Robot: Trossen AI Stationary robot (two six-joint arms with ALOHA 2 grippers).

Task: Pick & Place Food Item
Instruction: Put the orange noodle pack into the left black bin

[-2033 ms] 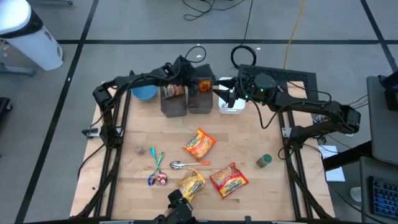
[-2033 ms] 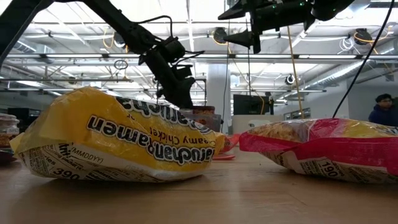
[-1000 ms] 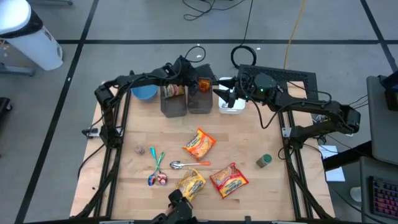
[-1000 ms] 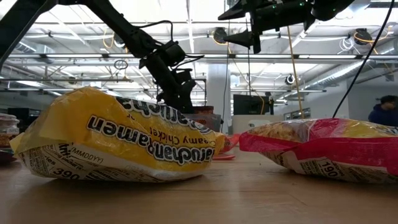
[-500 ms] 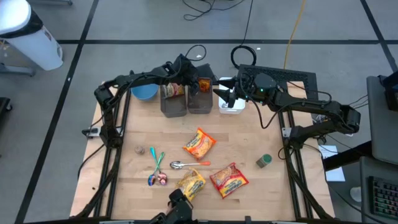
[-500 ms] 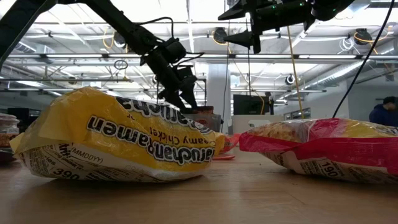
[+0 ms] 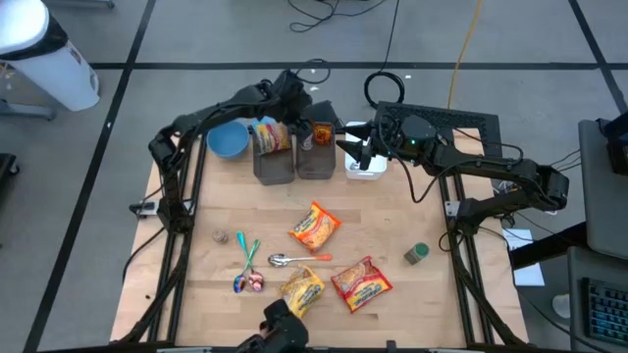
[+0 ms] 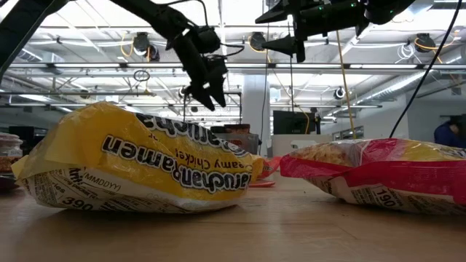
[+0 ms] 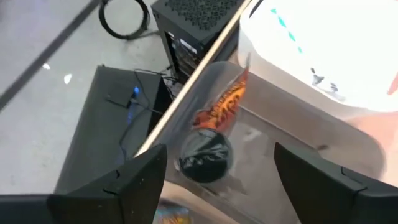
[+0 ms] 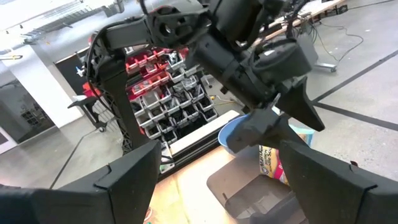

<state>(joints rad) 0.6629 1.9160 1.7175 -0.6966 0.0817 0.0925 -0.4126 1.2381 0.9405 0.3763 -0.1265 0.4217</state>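
My left gripper point(image 7: 299, 116) hangs open above two clear bins at the table's far edge, touching nothing. The left bin point(image 7: 274, 165) holds a ramen packet point(image 7: 269, 134) standing on end. The right bin point(image 7: 316, 159) holds an orange packet point(image 9: 222, 106) and a dark round item point(image 9: 205, 157), both seen between my left fingers in the left wrist view. My right gripper point(image 7: 351, 147) stays open and level beside the right bin. Three ramen packets lie flat on the table: orange point(image 7: 314, 226), yellow point(image 7: 301, 289) and red point(image 7: 361, 282).
A blue bowl point(image 7: 228, 144) sits left of the bins and a white container point(image 7: 366, 165) right of them. A spoon point(image 7: 290, 260), small utensils point(image 7: 246, 267) and a green-lidded jar point(image 7: 417, 254) lie on the near half of the table.
My left gripper has risen straight up from just over the bins and now stands well clear of them. The ramen packet has stayed in the left bin.
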